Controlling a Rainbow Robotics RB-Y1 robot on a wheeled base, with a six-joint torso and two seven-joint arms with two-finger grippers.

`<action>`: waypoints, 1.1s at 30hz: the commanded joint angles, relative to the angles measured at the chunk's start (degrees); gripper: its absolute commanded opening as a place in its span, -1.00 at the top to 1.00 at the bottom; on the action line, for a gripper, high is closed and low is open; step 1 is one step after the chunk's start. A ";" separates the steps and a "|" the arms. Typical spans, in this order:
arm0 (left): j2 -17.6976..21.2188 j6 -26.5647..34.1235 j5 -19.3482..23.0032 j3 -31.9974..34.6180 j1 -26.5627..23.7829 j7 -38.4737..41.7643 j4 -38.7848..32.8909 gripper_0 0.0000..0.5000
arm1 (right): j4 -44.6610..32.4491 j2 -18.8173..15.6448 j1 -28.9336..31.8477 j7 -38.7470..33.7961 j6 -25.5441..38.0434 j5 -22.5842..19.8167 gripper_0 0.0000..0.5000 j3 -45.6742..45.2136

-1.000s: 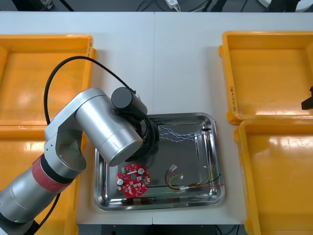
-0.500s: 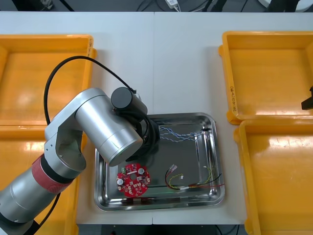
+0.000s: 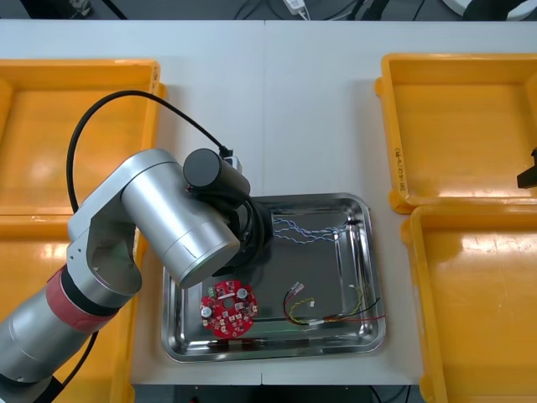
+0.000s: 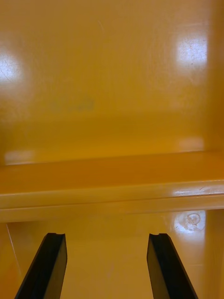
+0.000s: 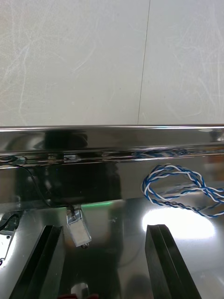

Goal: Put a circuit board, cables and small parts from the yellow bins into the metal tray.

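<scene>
left gripper low over shiny, mirror-like metal tray, fingers spread, pinching nothing. just ahead of one finger: clear boxy plug. farther ahead, by the tray wall: looped twisted blue and white cable. also in tray, behind the gripper: flat round red circuit board, thin red and yellow cable. right gripper spread, empty, over smooth glossy yellow bin.

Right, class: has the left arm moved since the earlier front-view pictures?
Yes. The left arm has shifted slightly left, toward the left yellow bins and away from the right rim of the metal tray; the tray itself stayed put.
</scene>
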 commanded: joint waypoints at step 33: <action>17.58 17.44 29.69 26.97 -8.55 0.02 -9.51 -1.00 | -0.38 -1.64 0.23 -2.04 0.02 0.03 -1.00 -1.87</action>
